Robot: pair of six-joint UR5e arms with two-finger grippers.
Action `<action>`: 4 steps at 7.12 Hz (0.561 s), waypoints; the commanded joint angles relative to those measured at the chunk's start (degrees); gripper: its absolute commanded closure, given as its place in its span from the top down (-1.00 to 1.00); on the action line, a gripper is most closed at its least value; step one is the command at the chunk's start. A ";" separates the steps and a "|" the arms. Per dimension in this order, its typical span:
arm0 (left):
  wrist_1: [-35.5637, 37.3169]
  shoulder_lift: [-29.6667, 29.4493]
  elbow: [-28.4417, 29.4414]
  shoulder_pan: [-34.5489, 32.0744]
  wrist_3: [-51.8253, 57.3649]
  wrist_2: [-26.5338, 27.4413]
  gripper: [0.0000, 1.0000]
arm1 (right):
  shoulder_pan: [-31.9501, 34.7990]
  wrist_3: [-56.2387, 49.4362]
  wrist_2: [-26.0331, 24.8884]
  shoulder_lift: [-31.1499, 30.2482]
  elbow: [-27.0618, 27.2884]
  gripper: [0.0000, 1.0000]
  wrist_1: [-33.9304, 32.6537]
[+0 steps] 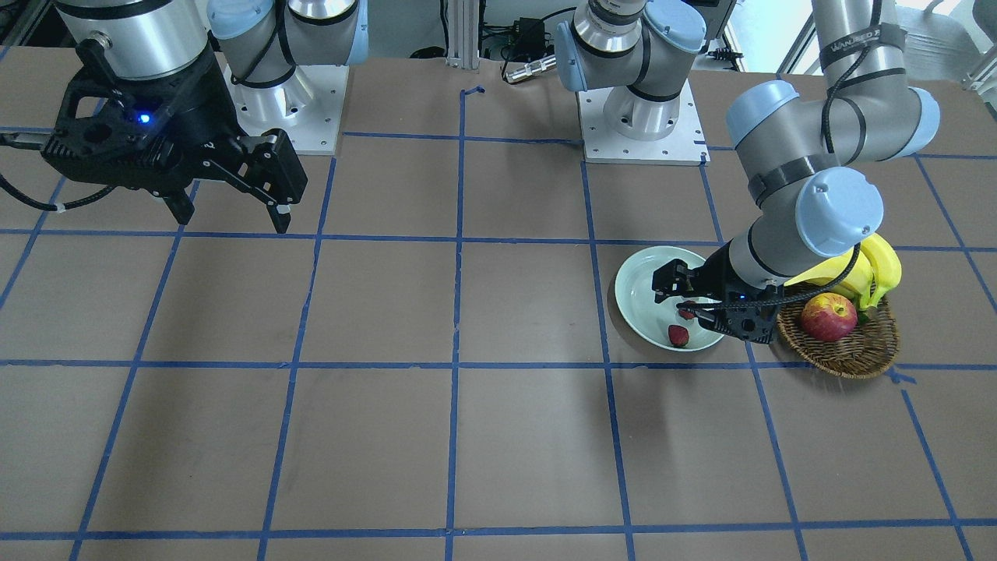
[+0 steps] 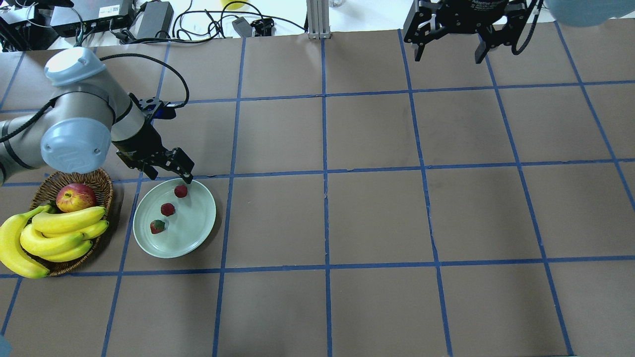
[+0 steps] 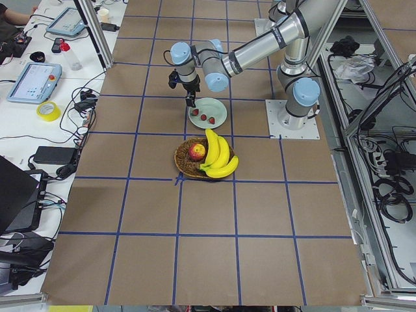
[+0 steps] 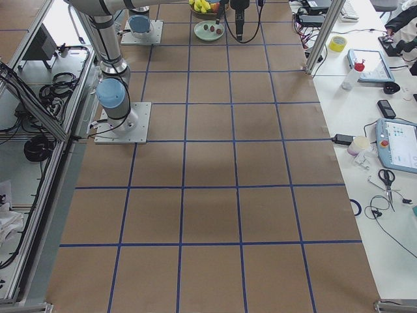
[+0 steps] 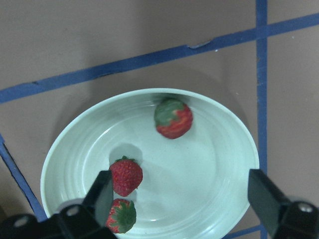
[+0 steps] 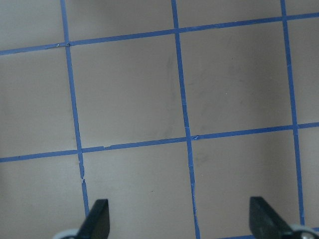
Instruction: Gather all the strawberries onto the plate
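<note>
Three strawberries lie in the pale green plate (image 2: pixel 194 224): one near its far rim (image 2: pixel 181 191), one in the middle (image 2: pixel 167 209), one nearer (image 2: pixel 157 226). The left wrist view shows all three (image 5: pixel 173 118), (image 5: pixel 125 176), (image 5: pixel 122 215) on the plate (image 5: pixel 209 169). My left gripper (image 2: pixel 168 171) is open and empty, hovering over the plate's far edge, fingers apart in the left wrist view (image 5: pixel 182 199). My right gripper (image 2: pixel 449 52) is open and empty, high over the far right of the table, with only taped table below it (image 6: pixel 182 219).
A wicker basket (image 2: pixel 102 182) stands just left of the plate, holding a red-yellow apple (image 2: pixel 75 197) and a bunch of bananas (image 2: pixel 54 235). The brown table has a blue tape grid (image 2: pixel 325 168). The left arm's wrist (image 2: pixel 74 144) hangs over the basket.
</note>
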 commanded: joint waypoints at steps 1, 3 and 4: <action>-11.39 5.31 8.49 -0.42 -5.02 -0.12 1.00 | 0.00 0.00 0.02 0.04 0.01 1.00 0.05; -15.82 9.63 13.60 -2.51 -6.44 0.05 1.00 | 0.00 0.00 -0.07 0.04 0.01 1.00 0.23; -16.01 11.30 14.23 -5.40 -9.23 0.23 1.00 | 0.00 0.00 -0.07 0.04 0.01 1.00 0.14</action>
